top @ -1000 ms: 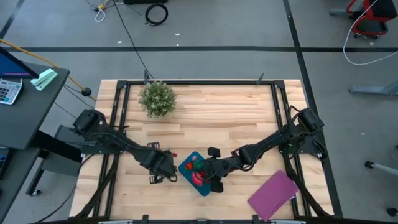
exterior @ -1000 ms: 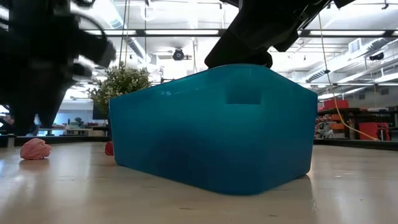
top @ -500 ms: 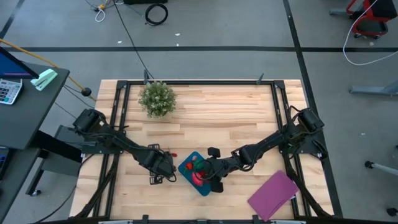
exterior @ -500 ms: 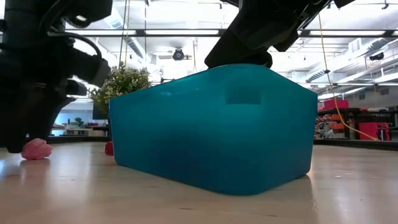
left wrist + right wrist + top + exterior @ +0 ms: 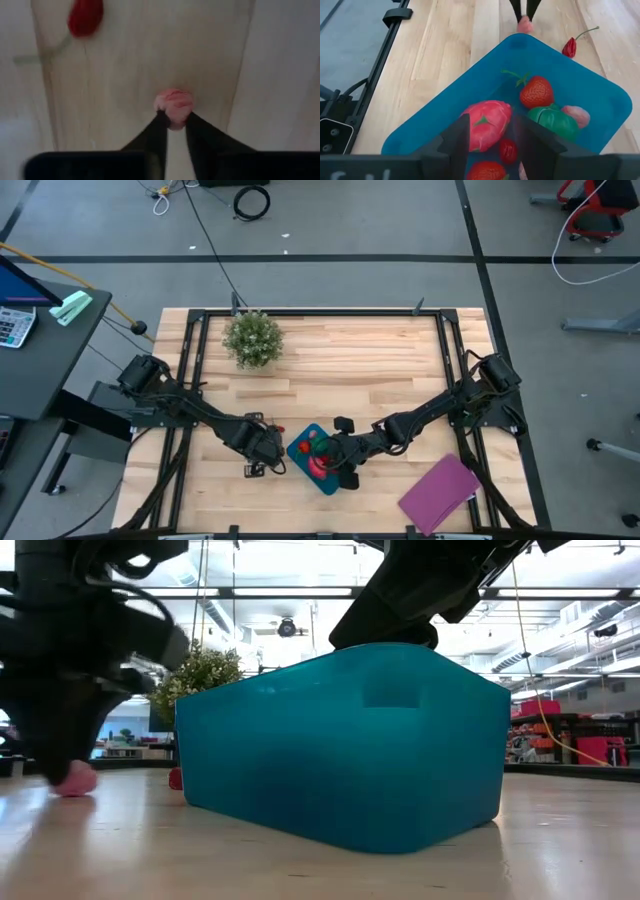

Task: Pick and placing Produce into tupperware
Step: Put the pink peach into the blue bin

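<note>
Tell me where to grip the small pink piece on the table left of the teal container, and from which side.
Grip the pink piece across its rounded middle, coming straight down from above. It's a small lumpy ball lying free on the table; the left gripper already has its fingers on either side of it.

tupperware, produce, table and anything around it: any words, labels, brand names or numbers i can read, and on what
None can be read in any view.
The tupperware shows bare teal walls, no label or brand.
The produce and the purple rectangle carry no print.
The calculator on the side desk has keys, too small to read.
The left claw and right claw show no markings.
</note>
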`<state>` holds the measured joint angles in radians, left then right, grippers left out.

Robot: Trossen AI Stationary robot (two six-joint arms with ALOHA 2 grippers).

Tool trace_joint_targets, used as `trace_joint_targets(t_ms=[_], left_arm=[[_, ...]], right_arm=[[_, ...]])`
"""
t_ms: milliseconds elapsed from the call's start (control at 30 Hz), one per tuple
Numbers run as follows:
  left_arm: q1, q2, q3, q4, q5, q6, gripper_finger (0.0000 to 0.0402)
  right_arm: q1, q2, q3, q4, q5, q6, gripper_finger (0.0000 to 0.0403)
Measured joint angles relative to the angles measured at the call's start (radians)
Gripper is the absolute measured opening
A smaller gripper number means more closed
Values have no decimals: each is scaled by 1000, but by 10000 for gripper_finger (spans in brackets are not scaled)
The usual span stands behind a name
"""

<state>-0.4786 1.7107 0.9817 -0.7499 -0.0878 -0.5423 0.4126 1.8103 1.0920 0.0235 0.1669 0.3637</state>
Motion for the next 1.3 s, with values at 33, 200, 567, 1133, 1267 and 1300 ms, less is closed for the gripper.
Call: trace_joint_targets(t_ms=[33,200,567,1133,1267,1300], left_arm=[[-1,0,0,21,-25,4,38],[0,0,0,121,-174,-32,22],[-52,0,53,171,-218,-156,15],[-90,0,218,271,-461,-141,12],[-35,41,202,425,-460,-63,12],[-22,59,202,466,-452,-43,14]], right_arm=[[0,0,0,0,0,0,160],[0,-23,0,-27,-21,7,160],[21,-298,0,-243,13,101,160],[97,-384,0,-282,176,55,160],[96,-390,0,-285,177,58,160],[96,-390,0,-284,177,59,160]])
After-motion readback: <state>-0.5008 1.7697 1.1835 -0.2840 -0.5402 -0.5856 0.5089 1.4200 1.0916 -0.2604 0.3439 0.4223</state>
